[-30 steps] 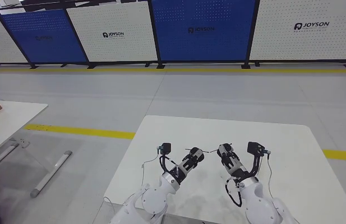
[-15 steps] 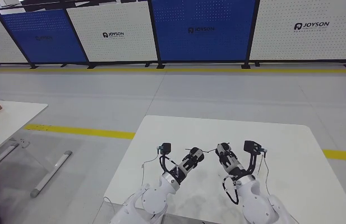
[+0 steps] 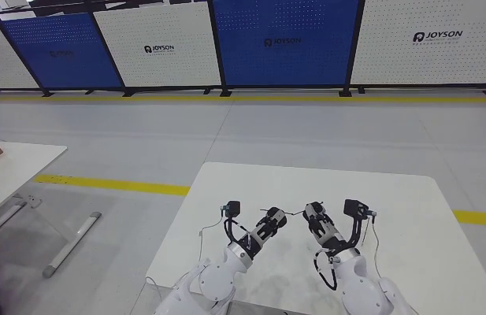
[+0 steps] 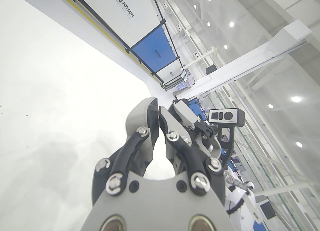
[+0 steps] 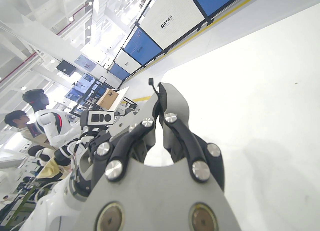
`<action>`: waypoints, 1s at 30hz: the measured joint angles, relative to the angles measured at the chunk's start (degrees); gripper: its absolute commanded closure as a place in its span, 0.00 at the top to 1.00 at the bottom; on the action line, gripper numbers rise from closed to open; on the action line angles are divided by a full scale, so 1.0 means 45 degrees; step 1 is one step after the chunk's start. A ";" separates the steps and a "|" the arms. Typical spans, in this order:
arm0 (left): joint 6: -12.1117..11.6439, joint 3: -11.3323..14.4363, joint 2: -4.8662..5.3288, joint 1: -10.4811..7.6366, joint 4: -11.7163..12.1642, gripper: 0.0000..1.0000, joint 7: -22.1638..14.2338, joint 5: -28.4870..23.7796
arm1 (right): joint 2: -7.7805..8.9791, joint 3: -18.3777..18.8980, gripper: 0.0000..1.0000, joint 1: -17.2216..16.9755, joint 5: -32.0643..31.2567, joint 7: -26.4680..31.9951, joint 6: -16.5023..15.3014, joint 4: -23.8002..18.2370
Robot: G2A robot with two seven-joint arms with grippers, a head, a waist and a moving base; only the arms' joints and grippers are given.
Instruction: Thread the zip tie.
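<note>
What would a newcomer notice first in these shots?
The left hand and right hand sit nearly tip to tip above the white table. The right hand is shut on a thin black zip tie, whose head pokes out beyond it.

left gripper (image 3: 279, 215), right gripper (image 3: 309, 209) nose to nose — zip tie (image 5: 151, 81) between them, table (image 3: 250, 181) open outward
</note>
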 measured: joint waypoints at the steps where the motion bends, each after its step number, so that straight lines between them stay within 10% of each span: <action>1: 0.0000 0.0000 0.0000 0.0000 0.0000 0.00 0.0000 0.0000 | -0.0008 -0.0006 0.00 0.0002 -0.0016 -0.0025 0.0002 0.0009; 30: 0.0000 0.0000 0.0000 0.0000 0.0000 0.00 0.0000 0.0000 | -0.0172 0.0130 0.00 -0.0183 -0.0213 -0.0278 0.0039 0.0026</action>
